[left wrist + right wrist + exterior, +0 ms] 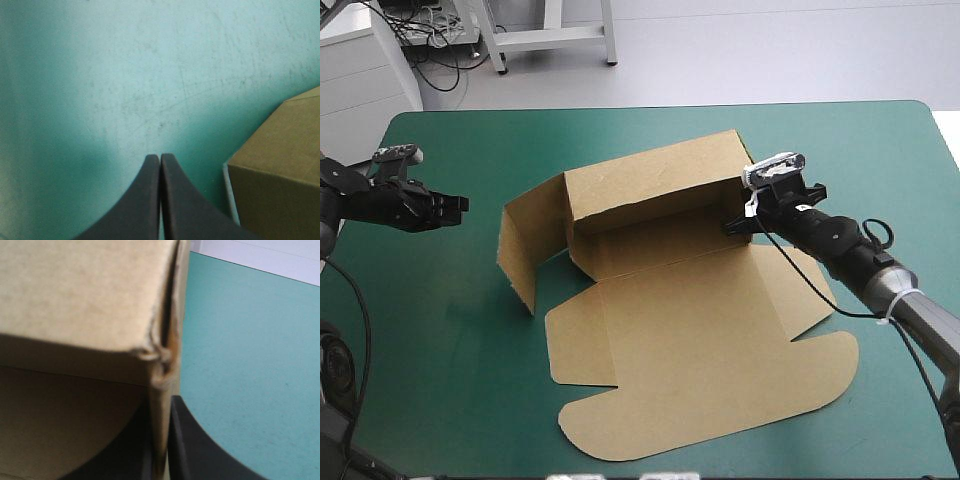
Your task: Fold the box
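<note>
The left hand [448, 204] hovers over the bare table [430, 330] at nine o'clock from the box [690, 300], its fingers pressed together on nothing. The box lies mid-table with its back wall [650, 185] upright, a side flap [525, 250] standing at nine o'clock and the lid panel [710, 390] flat toward six. The right hand [738, 224] pinches the wall's end at three o'clock, nearly closed on the board. That end probably wants swinging inward along its crease, slowly, while the left hand stays clear of the loose flap.

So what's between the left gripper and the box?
Just bare teal-green cover, seen in the high view; the left gripper hangs apart from the box.
</note>
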